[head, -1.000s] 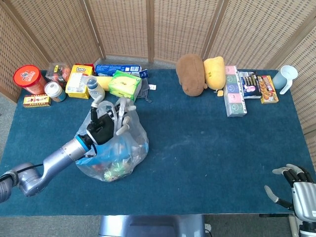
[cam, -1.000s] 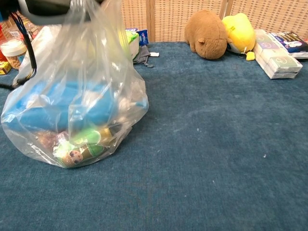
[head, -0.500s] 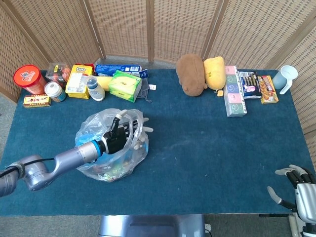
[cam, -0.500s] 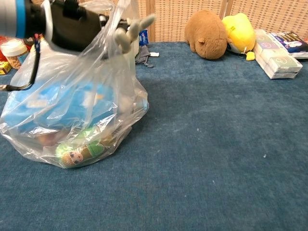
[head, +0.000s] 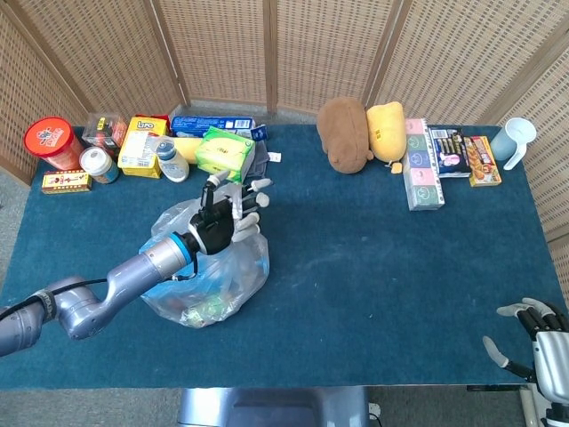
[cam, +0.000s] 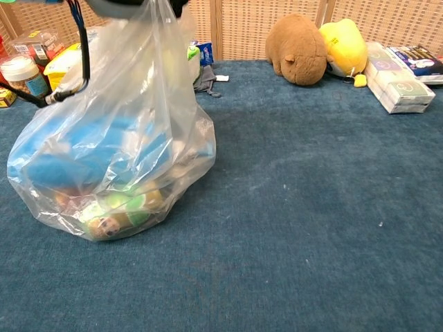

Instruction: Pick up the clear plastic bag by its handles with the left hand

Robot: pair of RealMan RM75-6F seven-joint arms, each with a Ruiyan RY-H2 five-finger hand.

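One robot hand [head: 218, 224] grips crinkled clear bag [cam: 118, 166] — bulging, lumpy.

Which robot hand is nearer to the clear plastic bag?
Left. The left robot hand is at the clear plastic bag, by its top; the right robot hand waits far off, at the table's corner.

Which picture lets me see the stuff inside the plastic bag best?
The chest view. The clear plastic bag is close and side-on, showing blue and green things inside. From the head view, the left robot hand and crinkled plastic cover most of them.
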